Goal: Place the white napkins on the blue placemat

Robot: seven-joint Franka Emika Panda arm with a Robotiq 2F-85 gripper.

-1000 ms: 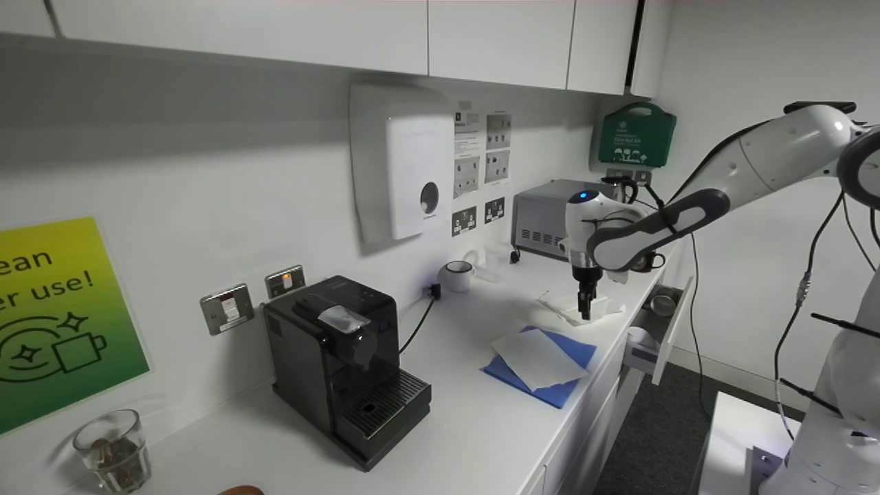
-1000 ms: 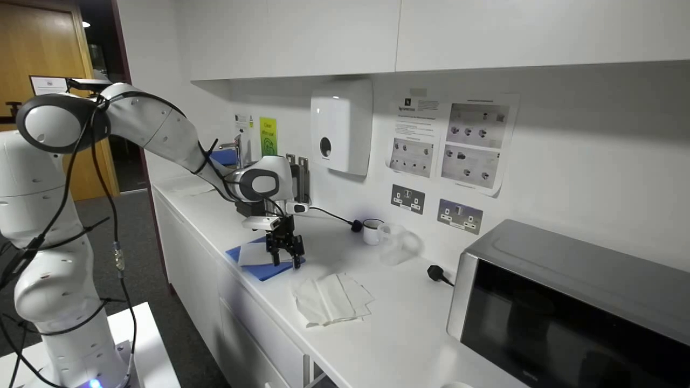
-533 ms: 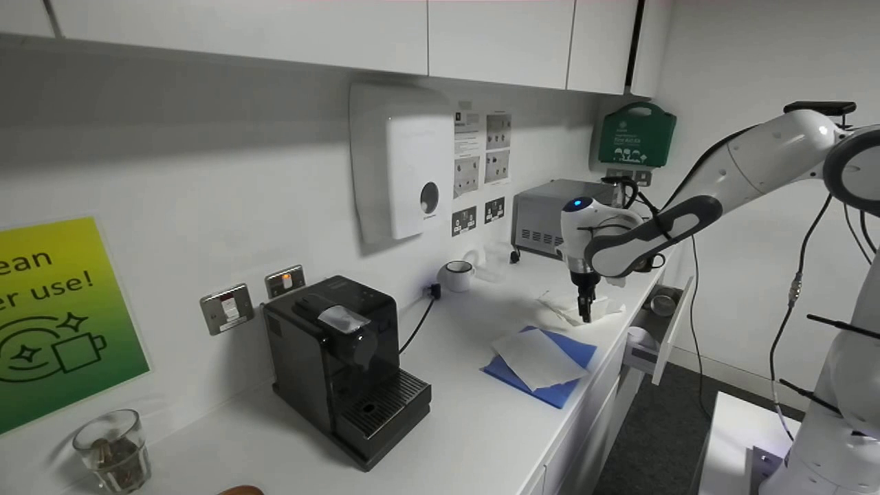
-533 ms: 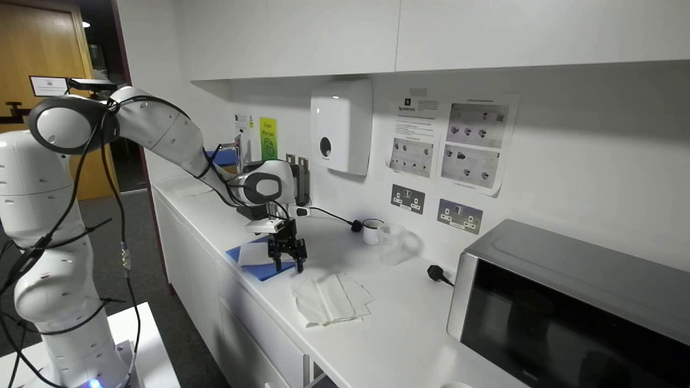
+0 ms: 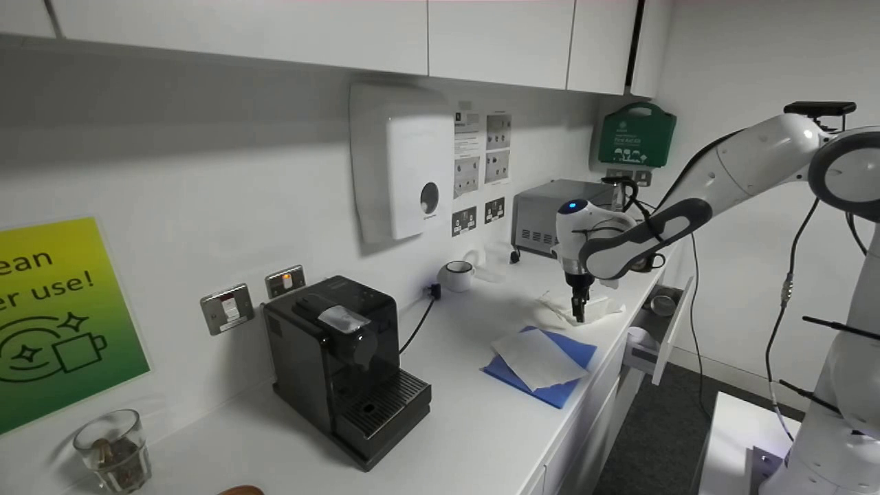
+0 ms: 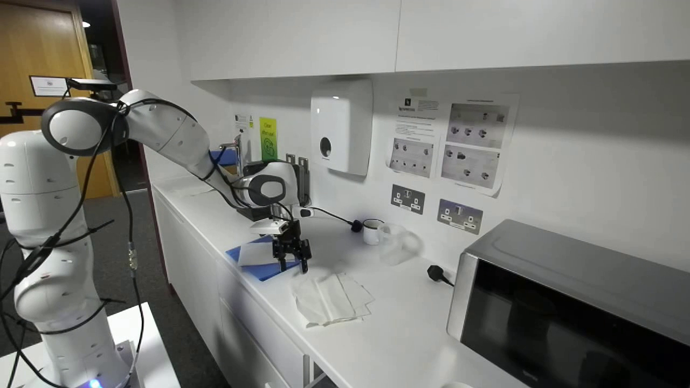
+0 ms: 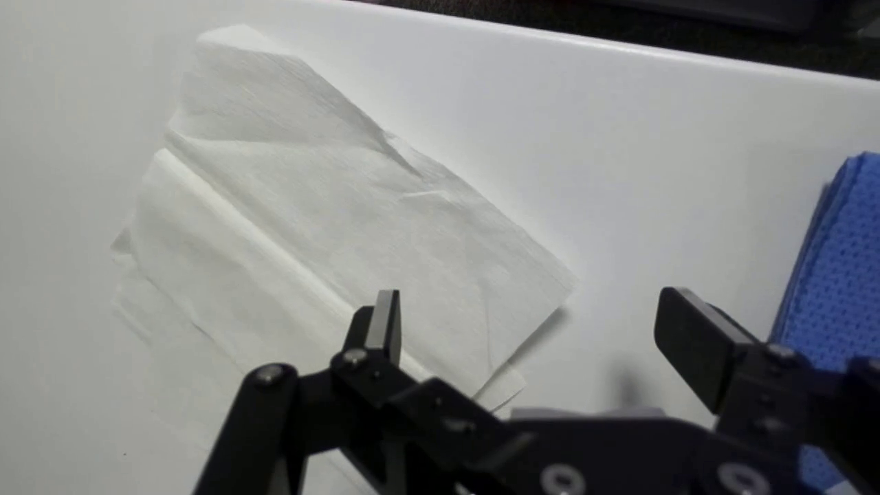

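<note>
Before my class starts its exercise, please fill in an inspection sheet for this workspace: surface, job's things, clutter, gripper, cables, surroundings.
Surface: white countertop, flat.
Job's things: loose white napkins lie creased and overlapping on the countertop; at least one white sheet lies on the blue placemat.
Clutter: coffee machine, mug, drinking glass and microwave stand on the countertop.
Gripper: open, holding nothing, near the edge of the loose napkins; contact cannot be told.
Cables: a black cord runs from behind the coffee machine to a plug; a hanging cable droops beside the robot arm; across napkins or placemat, nothing seen.
Surroundings: wall-mounted dispenser, green first-aid kit, open drawer below the countertop.
</note>
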